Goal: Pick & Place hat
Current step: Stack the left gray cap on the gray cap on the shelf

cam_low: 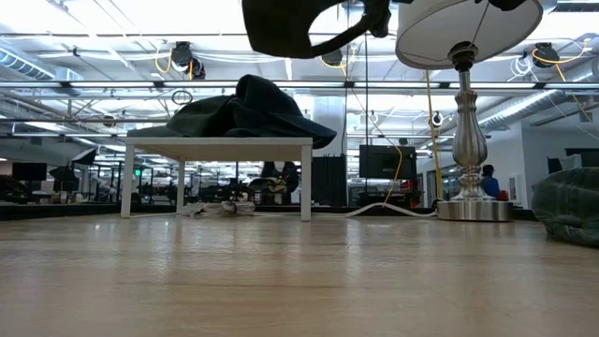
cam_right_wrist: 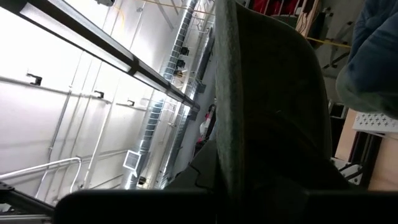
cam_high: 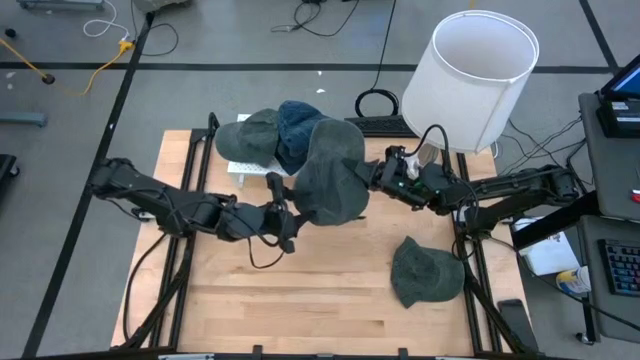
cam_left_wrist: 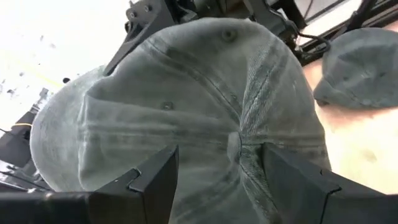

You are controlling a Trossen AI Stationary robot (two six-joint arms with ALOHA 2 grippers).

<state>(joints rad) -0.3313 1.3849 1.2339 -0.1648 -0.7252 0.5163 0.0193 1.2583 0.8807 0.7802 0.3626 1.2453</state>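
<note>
Faded grey-green cotton hat hangs in the air above the middle of the light wooden surface, held by the right arm alone. On the left, the left pincer reaches in at the hat's crown, its dark fingers parted to either side of the top button; whether they press the cloth cannot be told. Behind, a small white stand carries a heap of dark green and blue hats. On the right, the right pincer is clamped tight on the hat's edge. Another grey-green hat lies on the surface, near the right arm. A white-shaded lamp stands at the far right.
</note>
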